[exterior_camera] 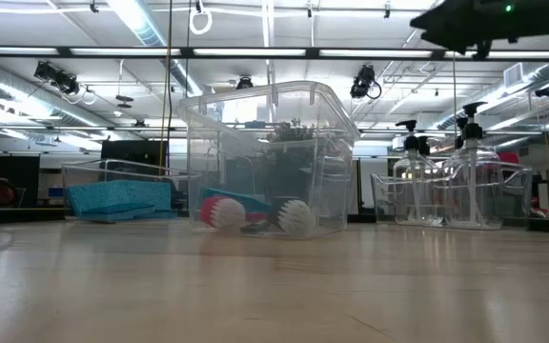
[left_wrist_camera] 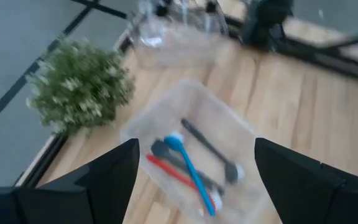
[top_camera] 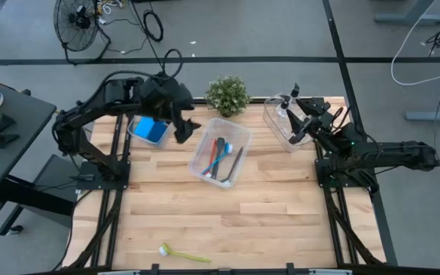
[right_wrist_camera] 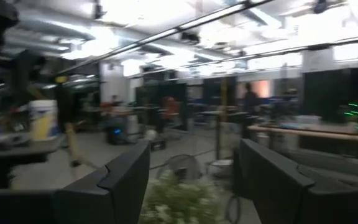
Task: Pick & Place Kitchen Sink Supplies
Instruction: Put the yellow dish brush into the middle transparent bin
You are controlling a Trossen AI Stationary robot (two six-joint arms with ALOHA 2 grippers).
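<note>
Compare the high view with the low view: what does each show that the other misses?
Only the high view shows the yellow-green brush lying alone at the table's near edge, plus both arms whole. Only the low view shows the white bristle heads against the middle bin's wall and the pump bottles standing upright. Both show the blue sponges, the middle bin and the plant.

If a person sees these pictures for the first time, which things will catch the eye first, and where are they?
The clear middle bin in the table's centre stands out, with red, blue and grey brushes lying inside. The open left gripper hangs beside it, near the blue sponges in the left bin. A lone yellow-green brush lies at the table's near edge, far from everything else.
</note>
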